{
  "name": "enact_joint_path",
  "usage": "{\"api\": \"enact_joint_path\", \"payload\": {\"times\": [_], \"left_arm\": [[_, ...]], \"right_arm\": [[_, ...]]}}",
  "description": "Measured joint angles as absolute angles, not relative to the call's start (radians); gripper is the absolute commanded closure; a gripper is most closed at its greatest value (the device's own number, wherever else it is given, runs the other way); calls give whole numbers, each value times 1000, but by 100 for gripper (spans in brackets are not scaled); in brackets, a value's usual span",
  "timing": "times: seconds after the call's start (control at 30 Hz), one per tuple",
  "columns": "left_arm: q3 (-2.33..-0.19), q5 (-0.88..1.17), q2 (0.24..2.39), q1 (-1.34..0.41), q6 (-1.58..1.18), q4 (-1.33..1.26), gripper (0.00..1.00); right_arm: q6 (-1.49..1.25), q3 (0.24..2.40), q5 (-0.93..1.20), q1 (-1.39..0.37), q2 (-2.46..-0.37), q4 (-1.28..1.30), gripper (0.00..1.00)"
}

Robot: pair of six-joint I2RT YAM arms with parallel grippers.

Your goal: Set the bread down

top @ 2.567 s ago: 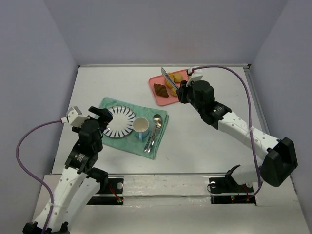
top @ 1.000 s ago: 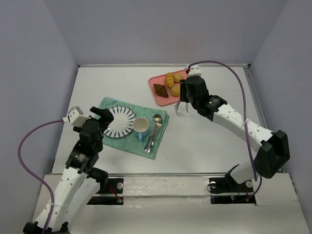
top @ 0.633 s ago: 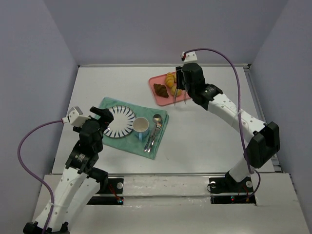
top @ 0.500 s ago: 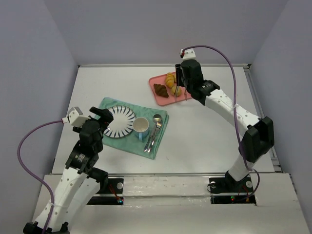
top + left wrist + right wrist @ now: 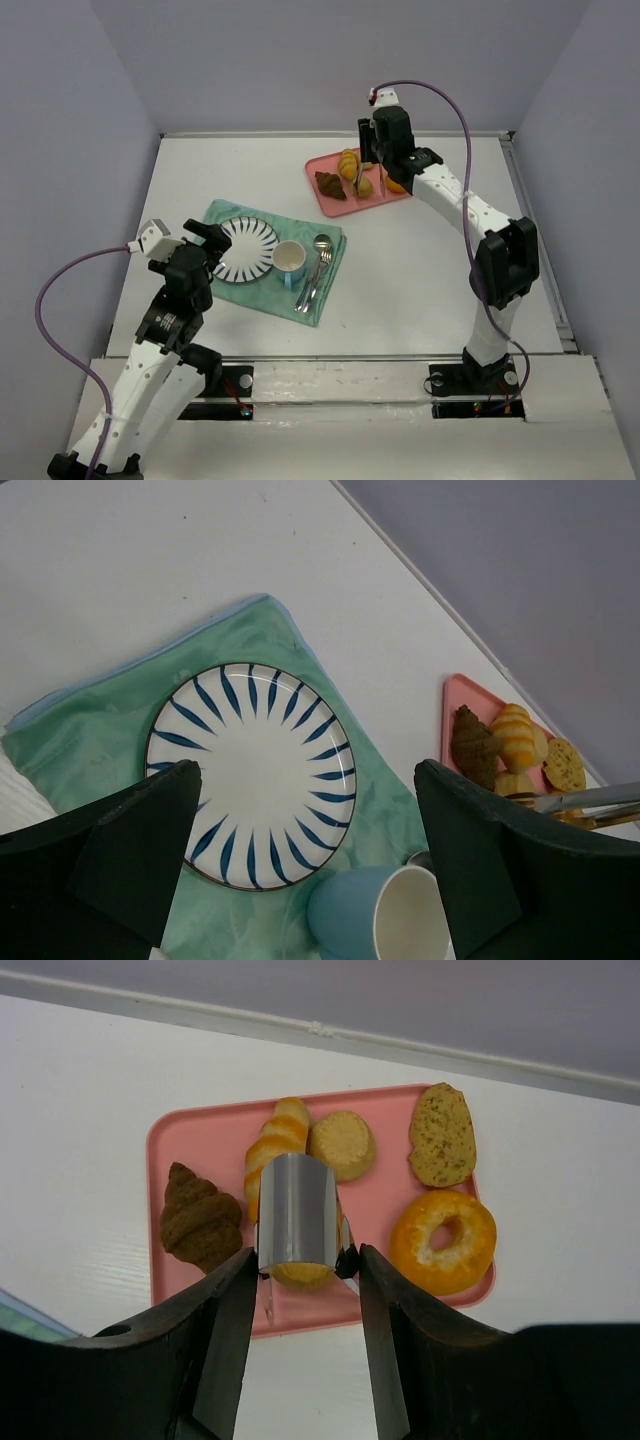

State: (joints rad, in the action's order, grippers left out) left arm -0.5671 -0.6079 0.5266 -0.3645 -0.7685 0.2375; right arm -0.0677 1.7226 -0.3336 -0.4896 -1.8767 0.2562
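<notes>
Toward the front of the pink tray (image 5: 190,1135), between croissant (image 5: 200,1225) and donut (image 5: 442,1242), the bread (image 5: 300,1276) sits beneath the right end effector (image 5: 358,185), blades narrowly parted about it, grip unconfirmed; judged light, soft, crushable, best taken gently across its sides.

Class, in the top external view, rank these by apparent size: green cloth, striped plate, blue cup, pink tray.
1. green cloth
2. pink tray
3. striped plate
4. blue cup
Tray and plate look close; the tray lies farther away.
</notes>
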Motion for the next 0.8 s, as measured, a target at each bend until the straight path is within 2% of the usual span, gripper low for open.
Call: {"api": "enact_joint_path", "payload": {"times": [0.23, 0.33, 0.47, 0.53, 0.8], "left_arm": [[-567, -619, 532, -364, -769, 238, 1], [-567, -622, 534, -364, -769, 238, 1], [-567, -624, 535, -364, -769, 246, 1], [-567, -626, 535, -364, -770, 251, 1], [-567, -628, 530, -364, -770, 252, 1]], "right_arm": [[-64, 1752, -271, -478, -1920, 257, 49], [-64, 1767, -253, -477, -1942, 254, 56], [-64, 1805, -255, -477, -1969, 253, 72], [-66, 1811, -266, -477, -1974, 253, 76], [-60, 1782, -307, -477, -1933, 263, 81]]}}
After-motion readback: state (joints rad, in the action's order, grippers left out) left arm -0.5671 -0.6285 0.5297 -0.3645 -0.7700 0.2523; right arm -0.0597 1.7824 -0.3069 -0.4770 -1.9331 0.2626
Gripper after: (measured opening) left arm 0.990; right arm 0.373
